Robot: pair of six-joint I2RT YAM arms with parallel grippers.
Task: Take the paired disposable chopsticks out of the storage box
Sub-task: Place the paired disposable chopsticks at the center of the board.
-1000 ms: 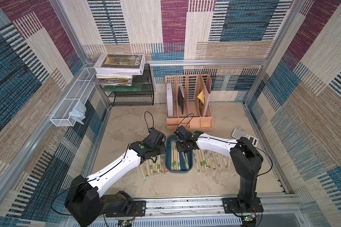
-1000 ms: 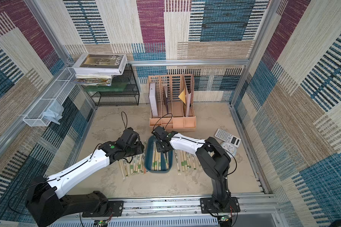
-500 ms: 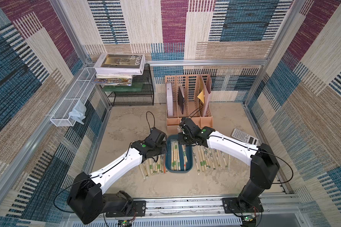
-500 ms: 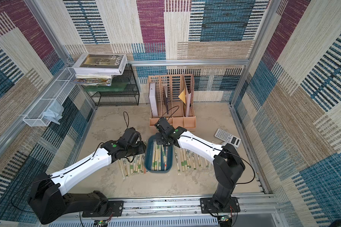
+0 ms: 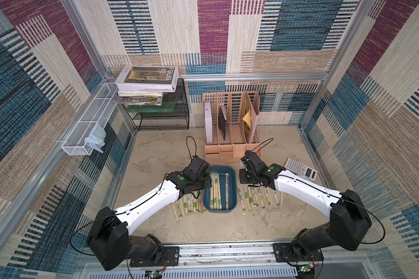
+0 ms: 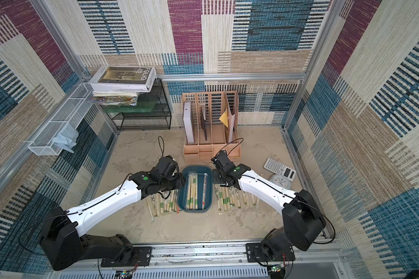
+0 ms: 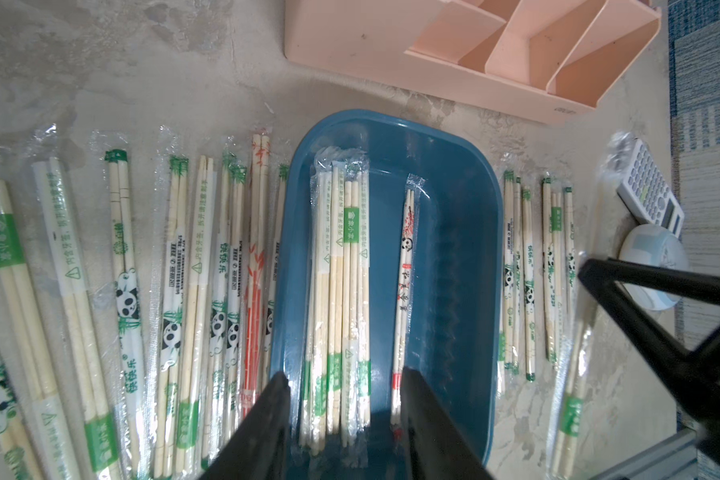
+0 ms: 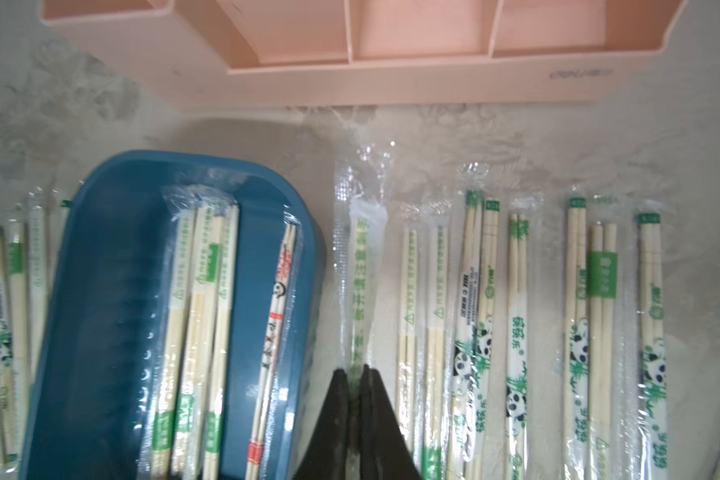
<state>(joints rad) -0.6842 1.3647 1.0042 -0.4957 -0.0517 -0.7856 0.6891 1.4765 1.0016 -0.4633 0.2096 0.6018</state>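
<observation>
The dark teal storage box (image 5: 232,193) lies at the table's middle in both top views. It holds a bundle of paired disposable chopsticks (image 7: 341,291) and one red-printed pair (image 7: 406,266). My left gripper (image 7: 344,378) is open over the box's left long side, one jaw above its outer rim, the other by the red-printed pair. My right gripper (image 8: 354,372) is shut on a wrapped green-printed pair (image 8: 360,270), just outside the box's other long side, above the table. More wrapped pairs lie in rows on both sides of the box (image 7: 121,291) (image 8: 516,311).
A peach file organizer (image 5: 231,135) stands right behind the box. A calculator (image 5: 300,169) and a small round clock (image 6: 279,181) lie at the right. A black mesh rack (image 5: 162,113) with books and a white wire basket (image 5: 87,125) are at the back left.
My right gripper has moved from over the box out past its right side, carrying one wrapped pair. The left arm has hardly moved.
</observation>
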